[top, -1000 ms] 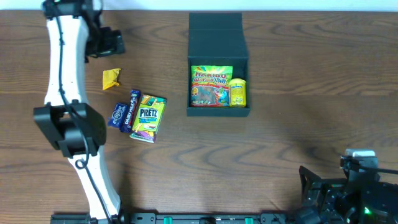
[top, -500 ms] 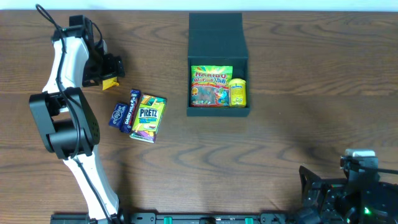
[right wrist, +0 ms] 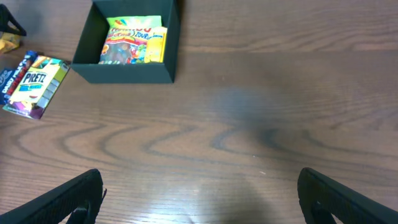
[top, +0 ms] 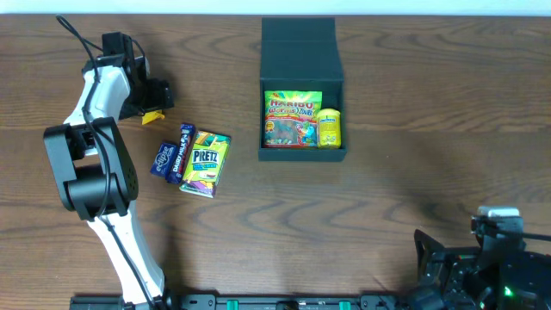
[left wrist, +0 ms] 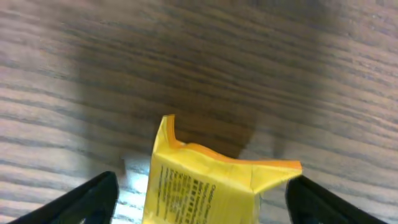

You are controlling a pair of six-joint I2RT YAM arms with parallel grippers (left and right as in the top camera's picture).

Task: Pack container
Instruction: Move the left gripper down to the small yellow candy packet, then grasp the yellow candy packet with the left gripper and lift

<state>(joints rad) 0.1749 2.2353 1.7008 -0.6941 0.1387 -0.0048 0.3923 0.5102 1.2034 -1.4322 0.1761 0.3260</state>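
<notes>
The black container (top: 301, 86) stands open at the back centre with its lid flap folded back. It holds a Haribo bag (top: 293, 118) and a small yellow tub (top: 329, 127); it also shows in the right wrist view (right wrist: 127, 62). My left gripper (top: 155, 102) is open and lowered around a small yellow packet (top: 152, 114) on the table. In the left wrist view the packet (left wrist: 211, 186) lies between the two spread fingers (left wrist: 202, 205). My right gripper (top: 473, 267) is open and empty near the front right edge, with bare wood between its fingers (right wrist: 199, 199).
A Pretz box (top: 205, 162) and a blue snack bar (top: 170, 155) lie side by side left of the container; they also show in the right wrist view (right wrist: 34, 84). The left arm's base stands at the front left.
My left gripper has come down onto the small yellow packet and now straddles it. The right arm has not moved.
</notes>
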